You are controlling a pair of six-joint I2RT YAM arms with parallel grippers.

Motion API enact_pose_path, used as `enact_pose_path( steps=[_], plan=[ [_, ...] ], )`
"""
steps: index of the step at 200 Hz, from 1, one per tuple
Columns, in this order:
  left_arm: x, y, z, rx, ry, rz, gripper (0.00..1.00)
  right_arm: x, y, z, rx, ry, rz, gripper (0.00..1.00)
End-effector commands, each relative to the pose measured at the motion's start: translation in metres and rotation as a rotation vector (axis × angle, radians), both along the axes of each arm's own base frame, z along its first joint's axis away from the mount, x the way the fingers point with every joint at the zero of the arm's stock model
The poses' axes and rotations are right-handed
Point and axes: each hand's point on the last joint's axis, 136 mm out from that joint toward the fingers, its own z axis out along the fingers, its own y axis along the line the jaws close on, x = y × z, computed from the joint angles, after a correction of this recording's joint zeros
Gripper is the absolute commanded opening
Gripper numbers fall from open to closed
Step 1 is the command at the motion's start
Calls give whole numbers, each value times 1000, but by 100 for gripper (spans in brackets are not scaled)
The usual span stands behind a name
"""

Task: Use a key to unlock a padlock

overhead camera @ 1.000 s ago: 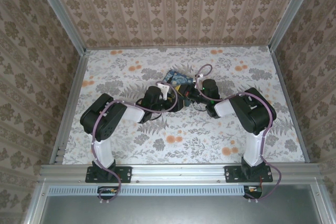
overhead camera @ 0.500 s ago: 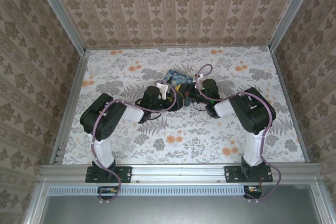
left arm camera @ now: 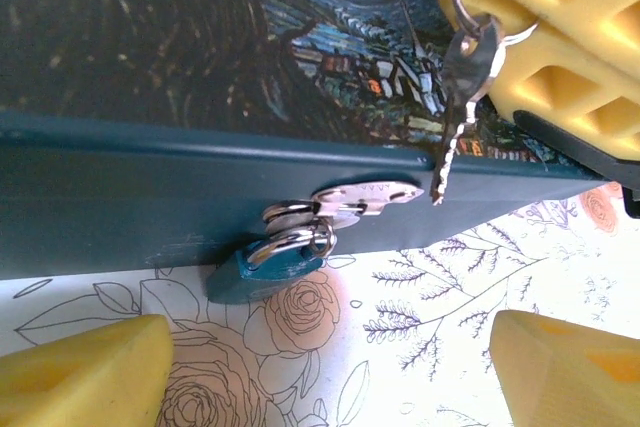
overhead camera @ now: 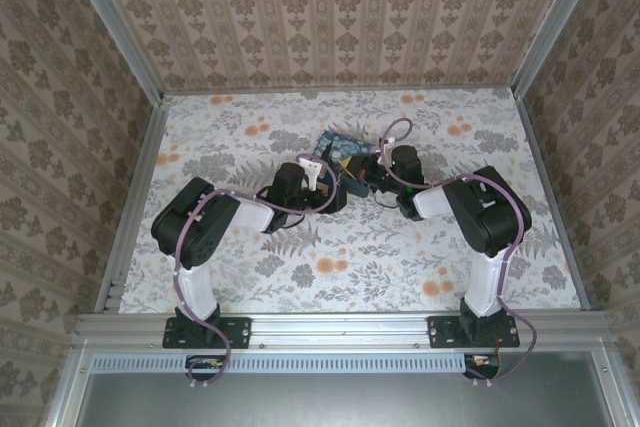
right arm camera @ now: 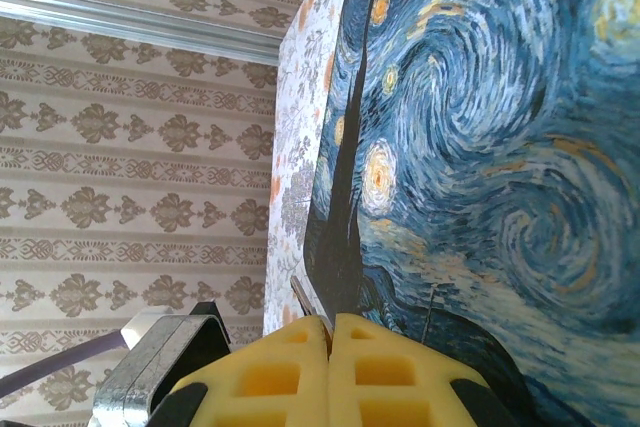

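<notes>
The padlock (left arm camera: 272,269) has a small teal body and a silver shackle, and it hangs from the hasp (left arm camera: 350,197) on the front wall of the blue painted box (left arm camera: 120,197). My left gripper (left arm camera: 325,377) is open, its yellow fingertips (left arm camera: 80,375) low on either side, a little short of the padlock and holding nothing. My right gripper (right arm camera: 330,322) is shut on the key (right arm camera: 303,299), whose thin blade sticks out between the pads. In the left wrist view the key (left arm camera: 448,137) dangles with a ring from the right fingers (left arm camera: 570,27) above the box's front edge.
The box (overhead camera: 340,151) lies mid-table on a floral cloth (overhead camera: 250,127), with both arms meeting at its near side. Papered walls and metal rails (overhead camera: 130,197) close in the table. Open cloth lies to the left, right and front.
The right arm has shifted slightly away from the base and to the right, carrying the key along the box. The left arm has barely moved.
</notes>
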Motion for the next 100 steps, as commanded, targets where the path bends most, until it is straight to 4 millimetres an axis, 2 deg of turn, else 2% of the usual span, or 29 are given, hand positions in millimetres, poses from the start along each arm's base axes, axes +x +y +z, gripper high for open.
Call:
enact_pose_path(
  steps=[1, 39, 100],
  plan=[
    [7, 7, -6, 60, -1, 0, 84, -1, -7, -24, -33, 85, -23, 0],
    [11, -3, -7, 60, -1, -29, 84, -2, -7, -26, -31, 92, -21, 0],
    [9, -30, -12, 62, 4, -91, 84, -3, -7, -30, -35, 100, -19, 0]
  ],
)
